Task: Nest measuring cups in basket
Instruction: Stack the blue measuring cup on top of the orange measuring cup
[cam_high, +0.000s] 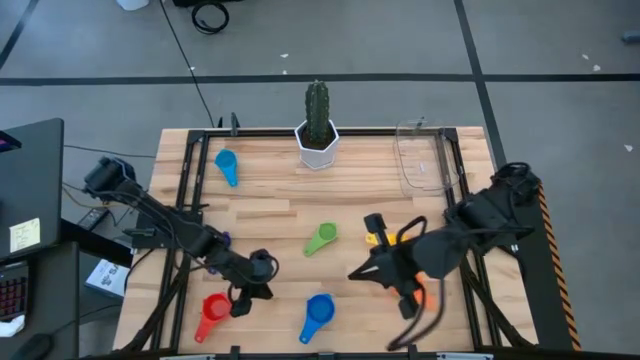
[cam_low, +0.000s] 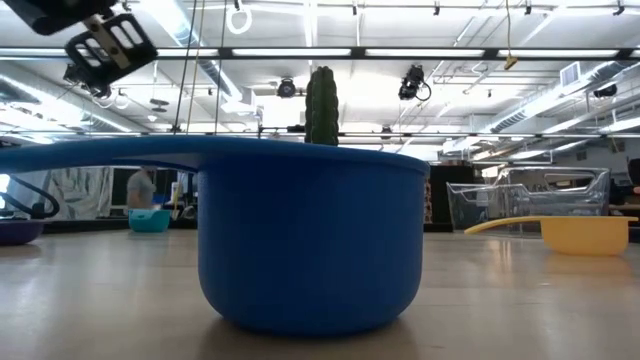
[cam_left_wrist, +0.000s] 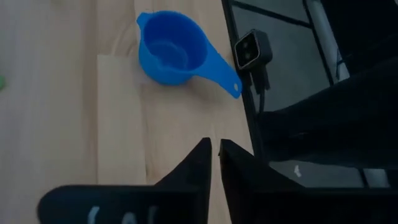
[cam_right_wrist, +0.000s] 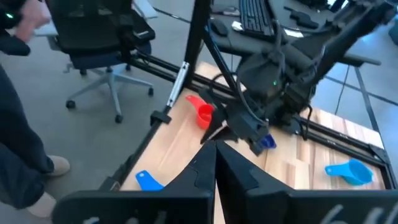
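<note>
Cups scattered singly over the desk (cam_high: 270, 200), none nested, none in the basket (cam_high: 425, 158), so likely an early stage of gathering. Basket: clear, rectangular, round-cornered, parked at the far right edge, empty as far as can be told, probably left open there as the drop point. Largest in the low view: blue cup (cam_high: 317, 316) near the front edge, round bowl, short flat handle, standing upright between the two arms. Red cup (cam_high: 211, 314) at front left, just beside the left hand (cam_high: 243, 303); fingers there almost together with a thin gap, holding nothing visible in its own wrist view. Green cup (cam_high: 321, 239) mid-desk; light blue cup (cam_high: 227, 165) far left, well apart from the rest. Yellow cup (cam_low: 580, 232) low on the right side, partly hidden from above. Orange patch under the right hand (cam_high: 408, 298), hard to identify; fingers there pressed together, apparently empty.
</note>
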